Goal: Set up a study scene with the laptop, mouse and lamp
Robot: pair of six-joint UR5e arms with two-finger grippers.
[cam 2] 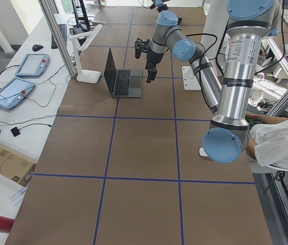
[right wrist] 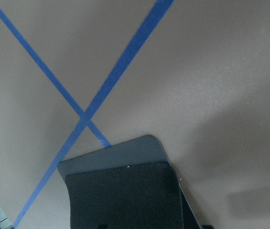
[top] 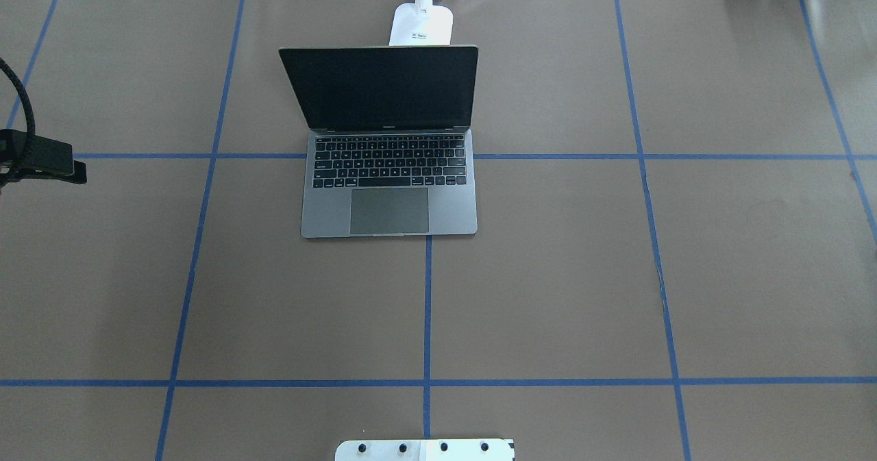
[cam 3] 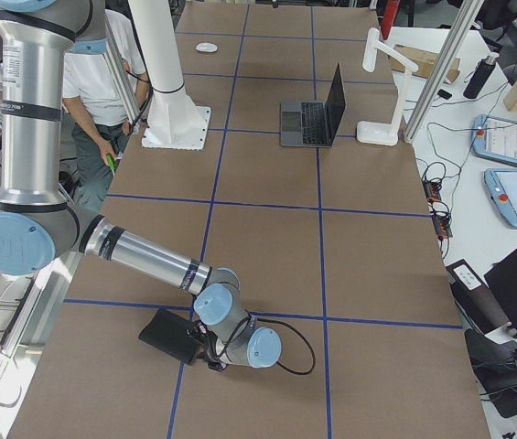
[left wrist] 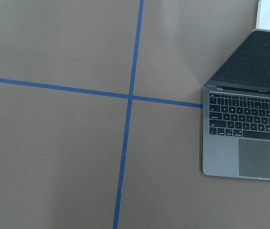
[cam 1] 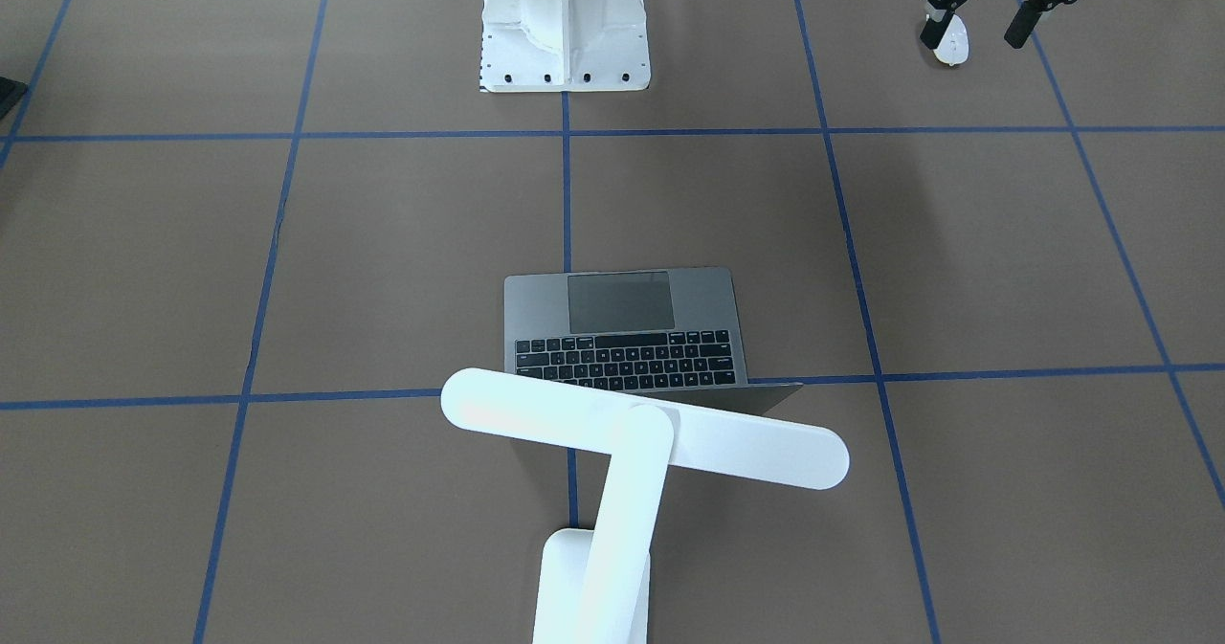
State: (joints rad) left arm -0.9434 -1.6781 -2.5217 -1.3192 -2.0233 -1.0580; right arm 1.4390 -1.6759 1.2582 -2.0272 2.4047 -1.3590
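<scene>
The grey laptop (cam 1: 622,323) stands open mid-table, its screen (top: 380,88) facing me. The white lamp (cam 1: 641,433) stands behind it, its base (top: 423,24) at the far edge and its bar head over the lid. The white mouse (cam 1: 952,44) lies on the table on my left side, near my edge; it also shows in the exterior right view (cam 3: 206,47). My left gripper (cam 1: 976,24) is open and empty, hanging in the air above the table beside the laptop. My right gripper (cam 3: 205,352) is low at a black mouse pad (cam 3: 168,336); it is part open.
The white bolted pedestal (cam 1: 565,22) stands at my edge in the middle. The mouse pad (right wrist: 125,191) fills the bottom of the right wrist view, next to crossing blue tape lines. An operator (cam 3: 102,82) sits behind the pedestal. Tablets and cables lie beyond the far edge.
</scene>
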